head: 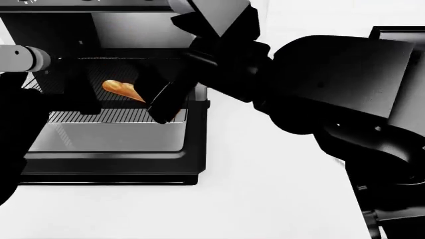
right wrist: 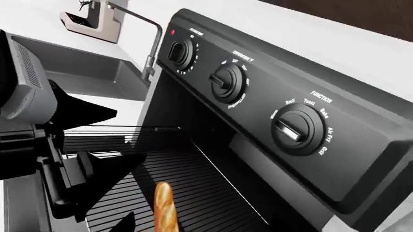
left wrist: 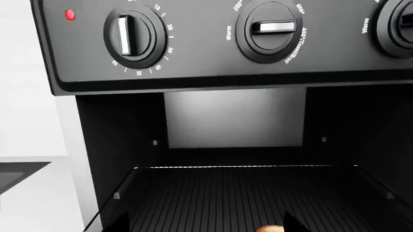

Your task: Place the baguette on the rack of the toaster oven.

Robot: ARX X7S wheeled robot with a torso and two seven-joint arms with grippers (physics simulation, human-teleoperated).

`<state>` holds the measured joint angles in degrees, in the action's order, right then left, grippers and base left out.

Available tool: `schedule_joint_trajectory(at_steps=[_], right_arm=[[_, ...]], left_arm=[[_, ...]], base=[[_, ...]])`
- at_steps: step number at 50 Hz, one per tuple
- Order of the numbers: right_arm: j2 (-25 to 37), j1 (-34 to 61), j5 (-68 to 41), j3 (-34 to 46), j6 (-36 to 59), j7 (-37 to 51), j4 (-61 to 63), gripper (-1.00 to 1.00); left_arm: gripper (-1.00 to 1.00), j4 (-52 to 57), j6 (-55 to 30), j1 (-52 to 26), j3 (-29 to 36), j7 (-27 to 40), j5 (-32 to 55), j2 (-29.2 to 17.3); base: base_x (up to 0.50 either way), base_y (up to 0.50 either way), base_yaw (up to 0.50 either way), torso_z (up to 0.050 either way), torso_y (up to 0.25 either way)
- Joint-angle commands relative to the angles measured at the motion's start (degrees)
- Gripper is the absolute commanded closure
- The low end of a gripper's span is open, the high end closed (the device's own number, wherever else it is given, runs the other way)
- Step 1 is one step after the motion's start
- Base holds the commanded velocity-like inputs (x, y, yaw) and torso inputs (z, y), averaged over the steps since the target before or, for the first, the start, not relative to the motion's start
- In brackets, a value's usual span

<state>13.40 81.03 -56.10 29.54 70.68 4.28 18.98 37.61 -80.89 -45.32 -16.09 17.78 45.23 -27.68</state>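
Right fingers (spread) flank baguette [right wrist: 164,207] lying on rack [right wrist: 193,179].

We see the baguette [head: 123,89], slim and golden-brown with tapered ends, lying flat on the rack [head: 116,115], angled across its fine parallel wires. The rack sits pulled partly out of the black toaster oven [right wrist: 303,145], whose glass door [head: 106,137] hangs open and flat in front; three dials line its control panel.
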Motion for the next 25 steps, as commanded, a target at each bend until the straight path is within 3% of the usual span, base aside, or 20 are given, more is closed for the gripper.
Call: schedule_joint_trajectory(at_steps=[1, 8, 17, 25], right_arm=[[0.6, 0.1, -0.8, -2.9, 2.5, 3.4, 6.7, -1.0], [0.8, 1.4, -2.1, -3.7, 3.8, 5.2, 8.8, -1.0], [1.2, 3.0, -2.5, -4.6, 3.7, 6.5, 9.9, -1.0], [1.6, 4.4, -0.2, -3.4, 0.9, 5.4, 10.0, -1.0]], left_arm=[[-1.0, 2.8, -4.2, -3.2, -5.5, 0.9, 2.1, 1.9], [-1.0, 4.1, -8.8, -6.9, -10.2, 4.2, 8.2, 2.2], [-1.0, 1.9, -8.6, -10.4, -14.0, 19.2, 29.1, -1.5], [-1.0, 0.3, -6.8, -13.5, -14.3, 26.4, 37.1, -3.1]], base=[[0.0, 0.0, 0.0, 0.0, 0.0], [0.0, 0.0, 0.0, 0.0, 0.0], [0.0, 0.0, 0.0, 0.0, 0.0], [0.0, 0.0, 0.0, 0.0, 0.0]])
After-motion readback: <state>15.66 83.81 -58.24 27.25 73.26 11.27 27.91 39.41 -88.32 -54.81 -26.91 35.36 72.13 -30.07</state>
